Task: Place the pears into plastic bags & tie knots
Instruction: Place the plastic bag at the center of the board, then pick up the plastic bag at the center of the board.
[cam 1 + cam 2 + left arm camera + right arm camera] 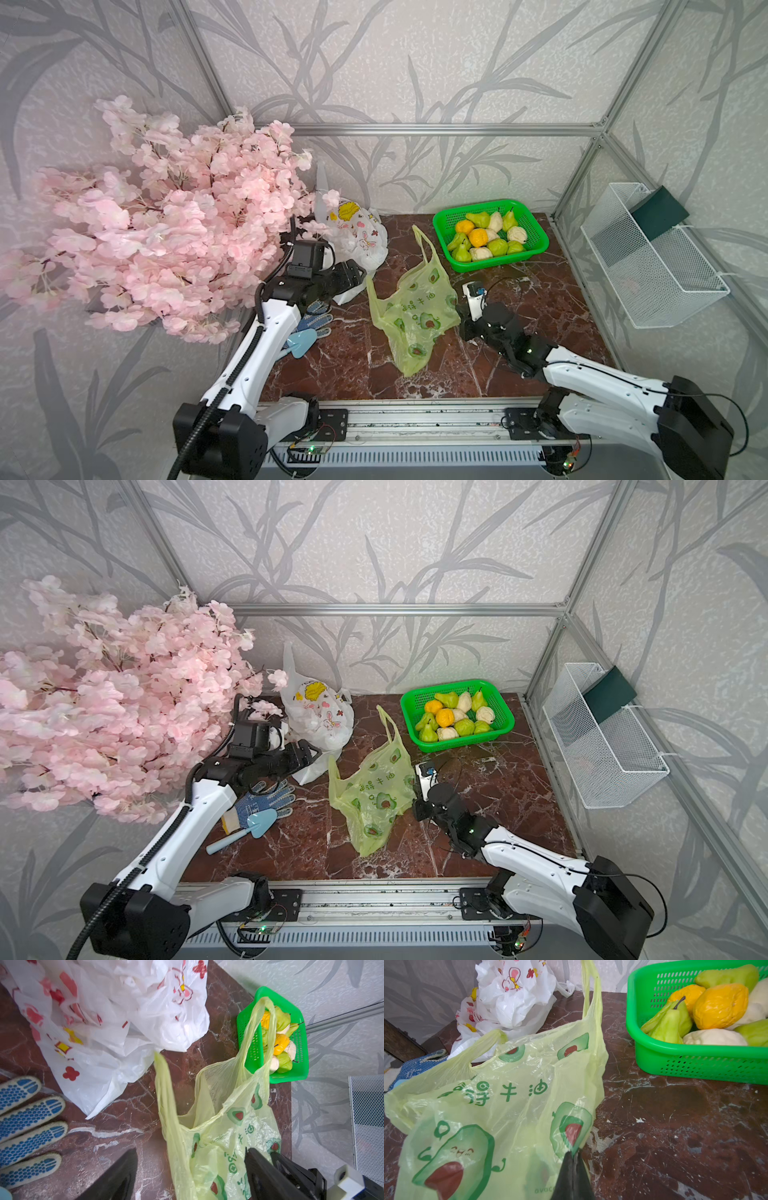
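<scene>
Pears [478,219] in green basket [494,264] (orange fruits [478,237] too), avocado-print bag [415,316] pinched by right jaws, left jaws wide

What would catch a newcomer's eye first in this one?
The big pink blossom branch filling the left side. Then the green basket at the back right, heaped with pears and orange fruit, and the yellow-green avocado bag mid-table, pinched by the shut right gripper.
</scene>
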`<state>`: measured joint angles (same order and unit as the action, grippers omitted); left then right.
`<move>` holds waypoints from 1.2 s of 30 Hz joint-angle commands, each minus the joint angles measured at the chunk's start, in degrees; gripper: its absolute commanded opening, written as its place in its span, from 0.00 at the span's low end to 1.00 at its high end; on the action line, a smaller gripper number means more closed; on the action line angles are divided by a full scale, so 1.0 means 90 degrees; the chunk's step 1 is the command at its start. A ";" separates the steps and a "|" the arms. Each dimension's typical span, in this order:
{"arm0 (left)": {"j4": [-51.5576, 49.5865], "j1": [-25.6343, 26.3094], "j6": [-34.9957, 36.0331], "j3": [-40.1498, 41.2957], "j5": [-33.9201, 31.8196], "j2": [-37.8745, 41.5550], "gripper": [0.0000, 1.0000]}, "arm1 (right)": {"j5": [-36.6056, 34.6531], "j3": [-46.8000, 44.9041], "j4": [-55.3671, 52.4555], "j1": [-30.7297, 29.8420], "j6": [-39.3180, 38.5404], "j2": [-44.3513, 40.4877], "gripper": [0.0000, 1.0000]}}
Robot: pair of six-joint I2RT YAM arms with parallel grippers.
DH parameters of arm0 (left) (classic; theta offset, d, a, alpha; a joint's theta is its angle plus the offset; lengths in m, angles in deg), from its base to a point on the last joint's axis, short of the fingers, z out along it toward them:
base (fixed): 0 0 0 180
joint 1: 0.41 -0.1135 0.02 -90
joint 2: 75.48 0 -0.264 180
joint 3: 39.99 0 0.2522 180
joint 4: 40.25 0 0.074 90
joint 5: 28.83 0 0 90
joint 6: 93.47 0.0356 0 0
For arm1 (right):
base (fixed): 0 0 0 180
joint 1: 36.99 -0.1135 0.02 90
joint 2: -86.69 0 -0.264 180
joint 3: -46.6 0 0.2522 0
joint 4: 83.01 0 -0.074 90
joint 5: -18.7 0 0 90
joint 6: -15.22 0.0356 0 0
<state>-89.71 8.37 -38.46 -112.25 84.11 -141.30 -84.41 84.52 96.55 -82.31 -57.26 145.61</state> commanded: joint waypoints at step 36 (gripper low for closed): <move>0.1521 0.1406 0.0925 -0.0400 -0.0419 -0.1709 0.00 | 0.2711 0.4228 -0.5727 0.3935 0.1191 0.0715 0.44</move>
<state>-73.12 21.11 -41.04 -110.39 81.09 -161.47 -66.13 116.87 61.17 -49.94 -45.66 147.16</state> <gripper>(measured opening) 0.048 0.435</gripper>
